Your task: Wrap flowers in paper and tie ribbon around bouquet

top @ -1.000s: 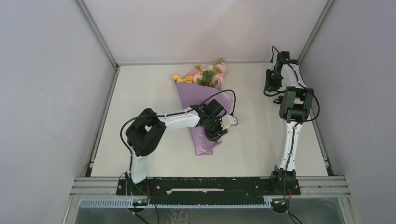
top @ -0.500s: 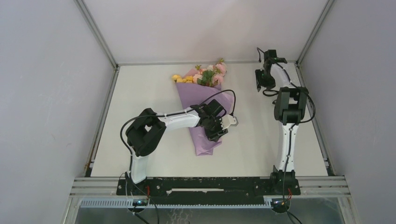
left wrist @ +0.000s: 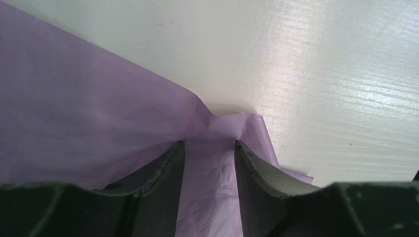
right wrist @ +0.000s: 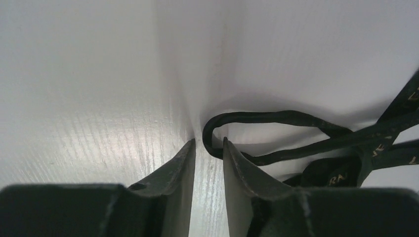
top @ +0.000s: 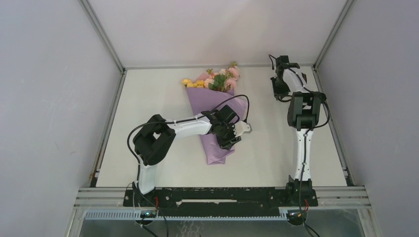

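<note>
- The bouquet [top: 217, 106] is lying near the middle of the worktop [top: 148, 98], with the flowers [top: 220, 79] pointing to the far edge and the narrow end pointing toward the arm bases.
- The left end effector [left wrist: 207, 148] is being held clamped on the lilac paper [left wrist: 74, 113] low on the cone, and the sheet is being puckered at the fingertips. Judged: the wrap is being kept from springing open while the tie is fetched.
- The right end effector [right wrist: 208, 145] is being held down in the far right corner. Its jaws are standing a narrow gap apart with bare worktop showing between them, and nothing is seen clamped.
- The ribbon [right wrist: 276, 117] is lying in that corner, well apart from the bouquet, with its loop end touching one fingertip. Judged: the loop is being lined up for a pinch.
- Pale lettering is being seen on the ribbon. Only "RN" is being made out, and the rest is too small.
</note>
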